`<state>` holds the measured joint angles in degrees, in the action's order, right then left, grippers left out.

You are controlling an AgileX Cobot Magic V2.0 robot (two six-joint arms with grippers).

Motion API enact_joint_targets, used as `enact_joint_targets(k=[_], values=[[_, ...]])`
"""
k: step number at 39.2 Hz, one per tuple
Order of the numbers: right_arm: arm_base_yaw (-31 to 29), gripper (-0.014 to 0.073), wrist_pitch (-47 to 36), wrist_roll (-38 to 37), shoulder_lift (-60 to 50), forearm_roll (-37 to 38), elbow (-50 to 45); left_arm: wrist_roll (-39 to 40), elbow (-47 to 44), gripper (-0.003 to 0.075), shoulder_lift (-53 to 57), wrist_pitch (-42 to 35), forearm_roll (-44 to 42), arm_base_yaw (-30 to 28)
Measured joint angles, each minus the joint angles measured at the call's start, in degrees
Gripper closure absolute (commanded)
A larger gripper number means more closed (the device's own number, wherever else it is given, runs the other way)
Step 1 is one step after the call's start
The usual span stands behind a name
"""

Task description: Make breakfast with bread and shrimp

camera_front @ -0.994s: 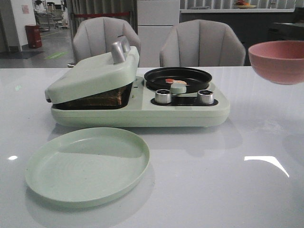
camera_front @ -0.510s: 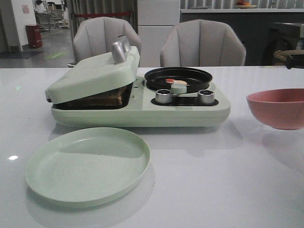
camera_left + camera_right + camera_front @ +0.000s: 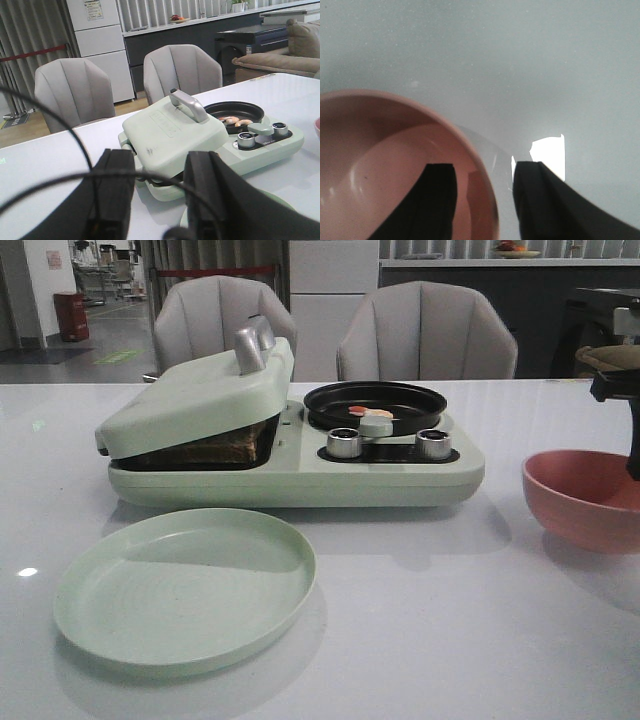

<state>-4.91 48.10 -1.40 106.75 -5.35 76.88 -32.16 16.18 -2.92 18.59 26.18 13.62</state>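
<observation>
The bread lies in the pale green breakfast maker's press, its brown edge showing under the part-lowered lid. The shrimp lie in the black round pan; they also show in the left wrist view. The pink bowl stands on the table at the right. My right gripper is open and straddles the bowl's rim, one finger inside and one outside; it shows at the front view's right edge. My left gripper is open and empty, well in front of the maker.
A round pale green plate lies in front of the maker at the left. Two metal knobs sit on the maker's front. Two grey chairs stand behind the table. A black cable crosses the left wrist view.
The pink bowl has come down from mid-air at the upper right onto the table. My right arm has come into the front view above it.
</observation>
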Motion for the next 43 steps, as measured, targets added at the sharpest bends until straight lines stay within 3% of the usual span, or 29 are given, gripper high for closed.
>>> enact_joint_targets(k=[10, 24, 33, 43], values=[[1.43, 0.0170, -1.48, 3.47, -7.15, 0.23, 0.00, 0.00, 0.00, 0.0407, 0.00, 0.00, 0.00, 0.00], [12.24, 0.0170, -5.87, 7.95, -26.83, -0.29, -0.93, 0.00, 0.00, 0.0407, 0.00, 0.00, 0.00, 0.00], [19.68, 0.0170, -14.54, 8.17, -39.71, -0.51, -11.59, 0.00, 0.00, 0.0407, 0.00, 0.00, 0.00, 0.00], [22.52, 0.0170, -29.04, 8.24, -57.15, -2.98, -29.41, 0.00, 0.00, 0.0407, 0.00, 0.00, 0.00, 0.00]])
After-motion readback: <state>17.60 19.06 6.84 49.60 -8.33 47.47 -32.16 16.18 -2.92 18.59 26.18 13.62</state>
